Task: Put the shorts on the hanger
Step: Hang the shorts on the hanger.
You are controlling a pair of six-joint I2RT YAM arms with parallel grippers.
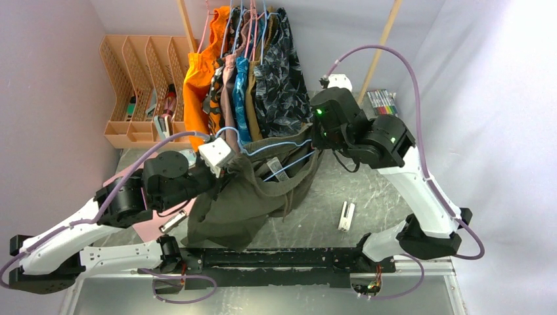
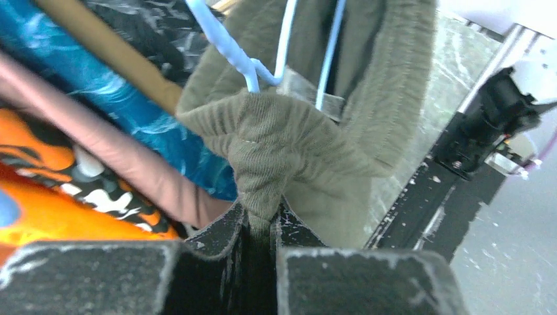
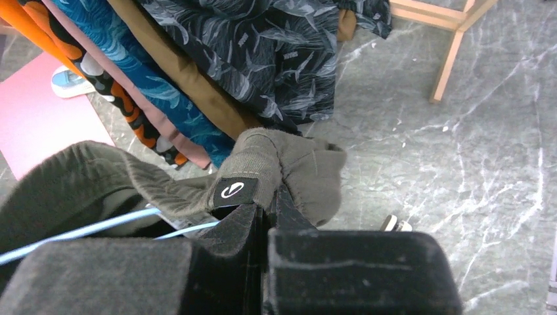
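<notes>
Item: table (image 1: 387, 197), grey marbled.
Item: shorts (image 1: 243, 197), olive. Held up at centre, just near of the hanging garments (image 1: 276, 79), with the waistband stretched left to right and the legs sagging toward the near edge.
Item: hanger (image 1: 282, 145), light blue. Its wires run inside the waistband opening, so threading looks largely done.
Item: left gripper (image 2: 263, 223), clamped on the left waistband end.
Item: right gripper (image 3: 266, 207), clamped on the right end, beside a black label.
Outstanding, by judgement: seat the waistband evenly, then let go.

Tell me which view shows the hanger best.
Top external: most of the hanger shows there, its frame running across the opening of the shorts. Left wrist catches its neck and parts of its wires close up; right wrist, two short stretches of blue wire.
</notes>
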